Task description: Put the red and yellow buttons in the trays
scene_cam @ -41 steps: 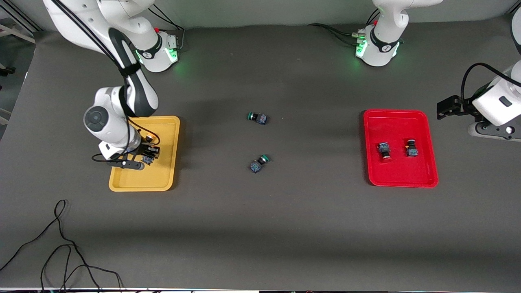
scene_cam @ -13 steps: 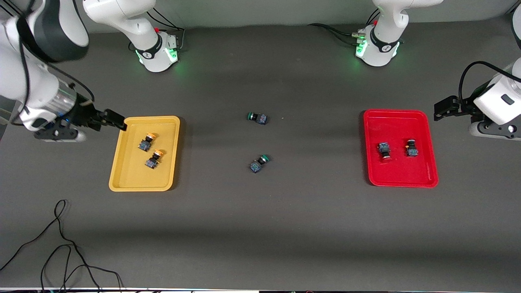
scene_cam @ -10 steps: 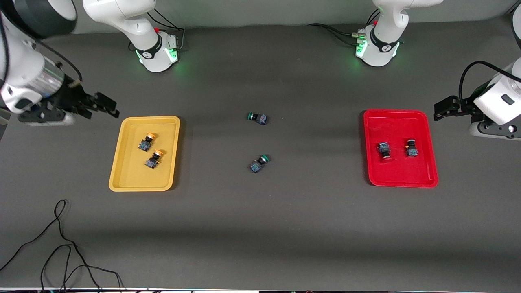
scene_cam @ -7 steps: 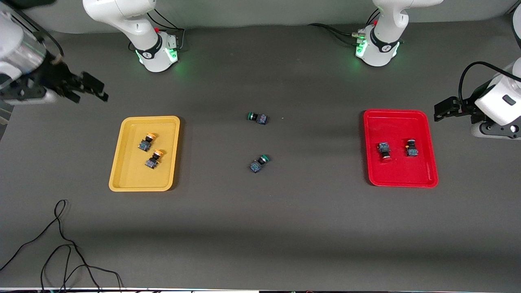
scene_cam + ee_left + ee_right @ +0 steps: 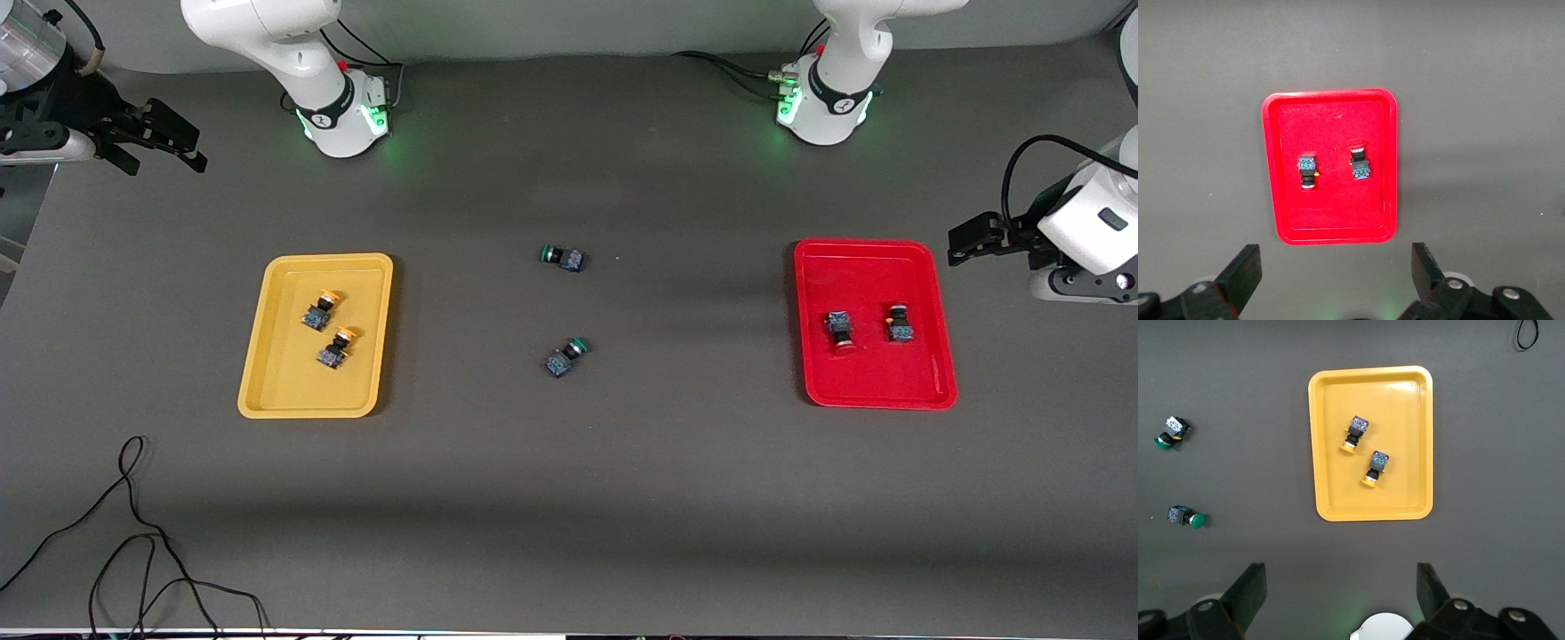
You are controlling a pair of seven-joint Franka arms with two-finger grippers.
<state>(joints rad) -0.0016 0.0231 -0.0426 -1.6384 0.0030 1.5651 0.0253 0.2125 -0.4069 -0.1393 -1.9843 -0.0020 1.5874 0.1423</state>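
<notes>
The right gripper (image 5: 160, 142) is up in the air at the right arm's end of the table (image 5: 569, 498) with its fingers apart and holding nothing; well away from it lies the yellow tray (image 5: 276, 391), and in this tray are the two yellow buttons (image 5: 320, 310) (image 5: 336, 348), close to each other. In the middle of the table, between both grippers, two green buttons (image 5: 562, 258) (image 5: 565, 356) lie outside the trays. The red tray (image 5: 876, 387) holds the two red buttons (image 5: 838, 330) (image 5: 899, 324) side by side, and just beside this tray, at the left arm's end, the left gripper (image 5: 969, 236) waits with fingers apart and empty.
</notes>
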